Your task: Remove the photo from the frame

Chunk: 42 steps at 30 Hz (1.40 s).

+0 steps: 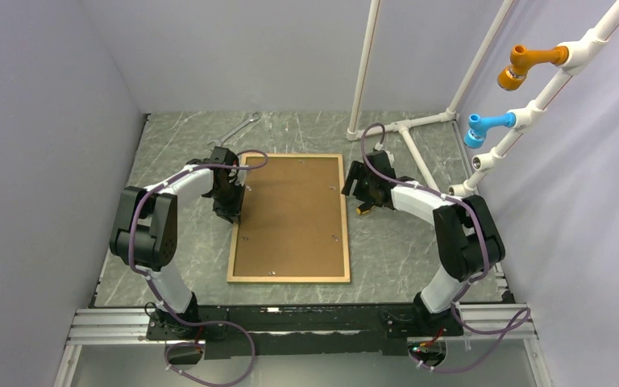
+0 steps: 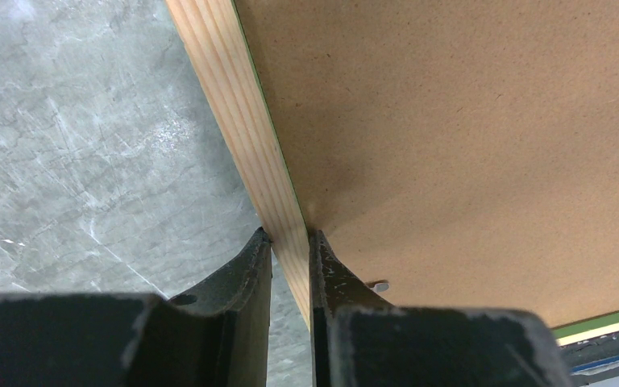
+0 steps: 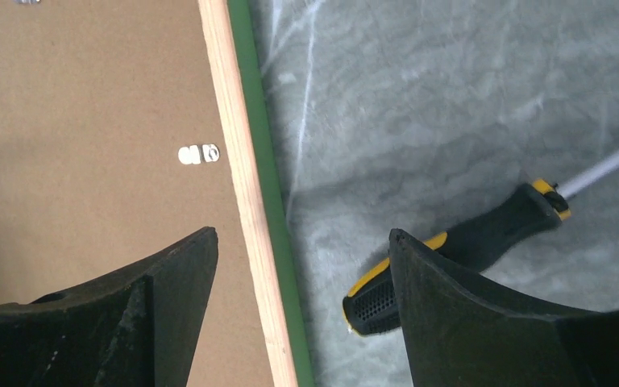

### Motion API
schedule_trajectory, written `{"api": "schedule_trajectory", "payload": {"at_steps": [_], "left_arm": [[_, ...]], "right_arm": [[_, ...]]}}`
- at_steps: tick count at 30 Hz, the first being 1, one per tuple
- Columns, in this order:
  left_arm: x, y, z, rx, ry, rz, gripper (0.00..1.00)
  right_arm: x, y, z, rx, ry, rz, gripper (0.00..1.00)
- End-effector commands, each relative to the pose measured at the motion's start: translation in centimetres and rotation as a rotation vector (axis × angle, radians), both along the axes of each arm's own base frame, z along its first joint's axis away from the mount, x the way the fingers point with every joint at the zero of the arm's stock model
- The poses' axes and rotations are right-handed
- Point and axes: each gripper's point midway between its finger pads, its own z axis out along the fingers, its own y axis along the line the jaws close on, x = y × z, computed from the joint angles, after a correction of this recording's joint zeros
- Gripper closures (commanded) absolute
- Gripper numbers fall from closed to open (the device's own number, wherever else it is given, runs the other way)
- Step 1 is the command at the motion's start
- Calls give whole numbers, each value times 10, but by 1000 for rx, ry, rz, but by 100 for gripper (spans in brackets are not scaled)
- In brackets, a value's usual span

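Left fingers (image 1: 231, 213) pinched narrow on the left rail of the frame (image 1: 290, 279). Right fingers (image 1: 350, 190) are wide, holding nothing, straddling the right rail. Frame lies face-down on the surface (image 1: 387, 250), backing board (image 1: 290, 214) up. Photo not visible, presumably under the board. Risks: tab (image 3: 199, 153) looks turned over the board, so prying would flex it or drag the whole frame; my right outer finger is just beside the screwdriver (image 3: 451, 250) and could knock it. Count: one frame, one board, one screwdriver, one wrench (image 1: 238, 129).

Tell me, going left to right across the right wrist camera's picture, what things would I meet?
Brown backing board → small metal tab → frame → grey table → black-and-yellow screwdriver.
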Motion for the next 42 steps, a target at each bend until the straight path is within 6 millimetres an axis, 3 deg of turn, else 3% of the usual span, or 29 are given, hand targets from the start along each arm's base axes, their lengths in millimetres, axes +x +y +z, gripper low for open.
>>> {"api": "schedule_trajectory", "payload": {"at_steps": [1, 8, 11, 16, 19, 22, 27, 36, 42], "left_arm": [[4, -12, 15, -58, -18, -67, 100], [4, -11, 17, -58, -24, -68, 100], [4, -12, 16, -61, -22, -68, 100], [5, -14, 17, -70, -20, -69, 100], [5, -15, 17, -73, -20, -69, 100], [5, -14, 16, -69, -18, -68, 100], [3, -12, 14, -60, -14, -68, 100], [2, -11, 12, -56, -6, -65, 100], [1, -10, 14, -52, -17, -60, 100]], "right_arm": [[11, 11, -7, 0, 36, 53, 21], [-18, -3, -31, -37, 150, 20, 21], [-38, -26, -32, -117, 169, -23, 21], [-55, -88, -4, -289, 89, -150, 21], [-50, -102, 28, -315, -8, -145, 20], [-43, -81, 55, -245, -101, -27, 20], [-44, -74, 76, -228, -140, 17, 19], [-73, -17, 54, -151, -113, 188, 16], [-96, 39, 45, -165, -81, 305, 13]]}}
